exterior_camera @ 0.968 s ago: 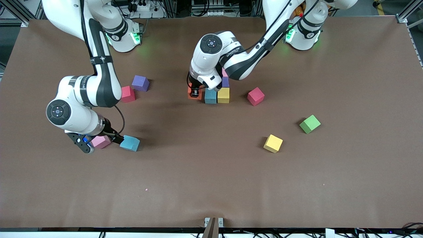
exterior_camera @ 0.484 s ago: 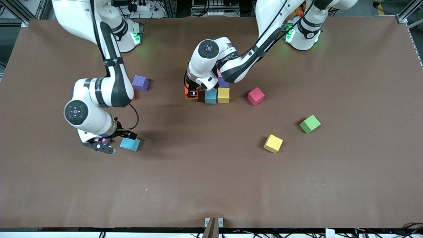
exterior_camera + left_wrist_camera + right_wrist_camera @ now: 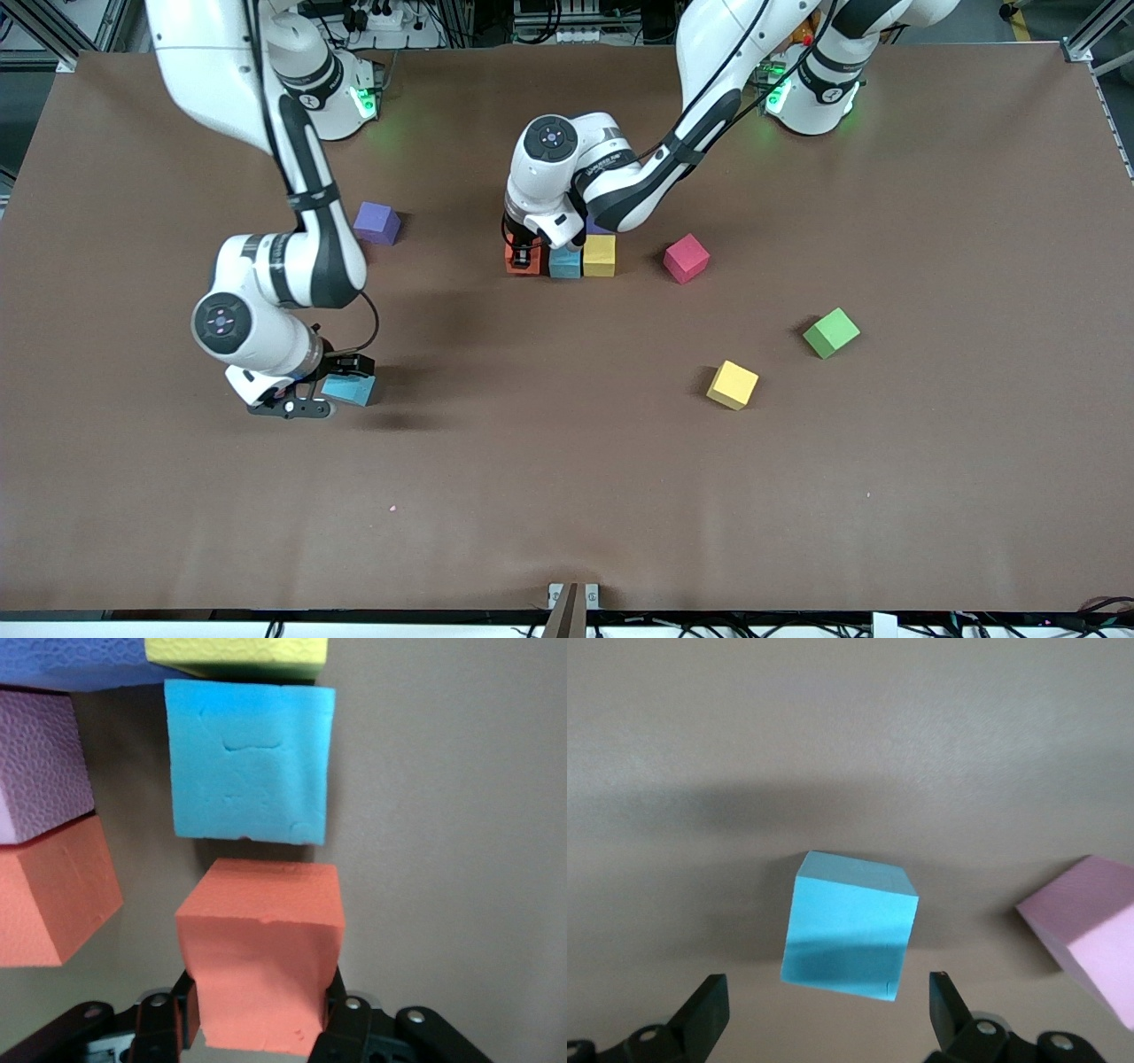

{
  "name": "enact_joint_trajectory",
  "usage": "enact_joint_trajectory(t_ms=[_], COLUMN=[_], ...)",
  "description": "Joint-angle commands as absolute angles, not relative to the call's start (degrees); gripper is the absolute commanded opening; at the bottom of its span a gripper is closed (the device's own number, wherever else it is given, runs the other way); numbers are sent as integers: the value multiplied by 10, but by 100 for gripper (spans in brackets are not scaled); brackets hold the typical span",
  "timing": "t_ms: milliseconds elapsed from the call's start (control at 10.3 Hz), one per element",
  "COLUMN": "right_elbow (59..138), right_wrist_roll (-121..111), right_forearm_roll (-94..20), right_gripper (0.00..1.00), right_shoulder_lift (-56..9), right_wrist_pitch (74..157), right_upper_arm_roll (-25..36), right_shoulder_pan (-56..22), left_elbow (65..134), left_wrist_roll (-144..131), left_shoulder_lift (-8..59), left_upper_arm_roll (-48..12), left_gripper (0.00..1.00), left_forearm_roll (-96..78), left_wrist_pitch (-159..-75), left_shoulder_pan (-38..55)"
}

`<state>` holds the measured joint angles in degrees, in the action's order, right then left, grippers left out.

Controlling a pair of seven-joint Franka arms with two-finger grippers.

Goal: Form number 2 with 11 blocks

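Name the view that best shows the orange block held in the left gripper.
Left wrist view: the orange block sits at the bottom middle of the frame, pinched by the left gripper beside the light blue block. Front view shows only an orange sliver under the wrist. Right wrist view misses it.

No legible text, label or number on anything.

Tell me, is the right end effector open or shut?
Open: the right end effector hovers over a light blue block, fingers spread wider than it.
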<state>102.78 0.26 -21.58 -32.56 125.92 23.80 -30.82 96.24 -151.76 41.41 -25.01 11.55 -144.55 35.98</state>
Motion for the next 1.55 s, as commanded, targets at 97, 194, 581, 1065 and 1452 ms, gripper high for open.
enact_joint_trajectory(t_ms=[97,194,581,1065,1452], right_elbow=[1017,1012,986,960,952], right_wrist_roll=[-20,-19,-14,92,141], right_forearm_roll=[-306,-309,-304,-236,-234], right_gripper=[100,100,100,100,100], right_shoulder_lift=[-349,-356,-393,-419,-412], right_wrist_pitch=[1261,1262,1263,1261,1256], right_upper_arm_roll=[212,212,214,214,215], right_shoulder_pan=[-272,-272,-267,-266,-278], left_elbow=[962,962,966,966,967], left_wrist_roll=[-1506,-1506,-1523,-1560,-1552], left_shoulder_lift=[414,417,422,425,427], left_upper_arm_roll=[-246,-246,-245,-245,-232], left_gripper=[42,42,42,42,43], left_forearm_roll=[128,127,122,122,127], left_wrist_pitch=[-1450,-1450,-1450,-1450,-1450], left_shoulder_pan=[364,364,358,357,355])
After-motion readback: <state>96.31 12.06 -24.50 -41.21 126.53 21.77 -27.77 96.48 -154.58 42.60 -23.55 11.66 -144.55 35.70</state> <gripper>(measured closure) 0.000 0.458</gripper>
